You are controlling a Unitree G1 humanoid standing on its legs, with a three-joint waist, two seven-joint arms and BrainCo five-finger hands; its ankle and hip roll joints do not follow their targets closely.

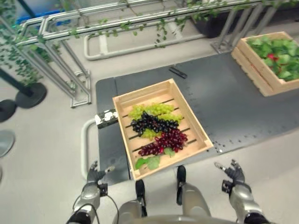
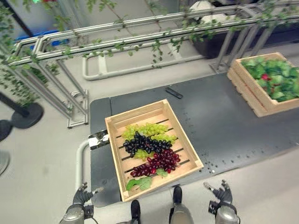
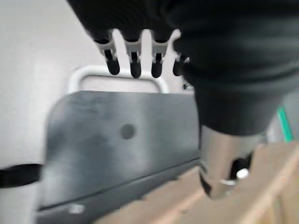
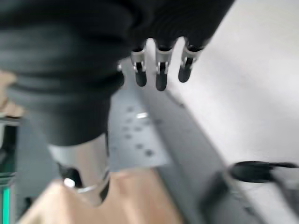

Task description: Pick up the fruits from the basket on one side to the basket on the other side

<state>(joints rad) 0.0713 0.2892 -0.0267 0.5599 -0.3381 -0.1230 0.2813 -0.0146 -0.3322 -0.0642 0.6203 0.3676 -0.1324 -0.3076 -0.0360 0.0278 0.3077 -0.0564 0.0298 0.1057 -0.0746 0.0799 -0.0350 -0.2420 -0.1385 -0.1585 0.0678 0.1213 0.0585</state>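
A wooden crate [image 1: 122, 105] lies on the dark platform in front of me. It holds green grapes [image 1: 152, 110], dark grapes [image 1: 152, 124], red grapes [image 1: 163, 142] and a few green leaves [image 1: 148, 163]. A second wooden crate [image 1: 256, 70] lined with green leaves stands at the far right, with a red fruit [image 1: 272, 57] among them. My left hand [image 1: 95, 177] hovers open by the near crate's front left corner. My right hand [image 1: 233, 174] hovers open off the crate's front right corner. Both hands hold nothing.
The dark platform [image 1: 224, 102] carries both crates, with a small black bar [image 1: 177, 72] on it behind the near crate. A metal frame with vines [image 1: 60, 56] stands to the left and back. Round dark post bases [image 1: 30, 94] sit at far left.
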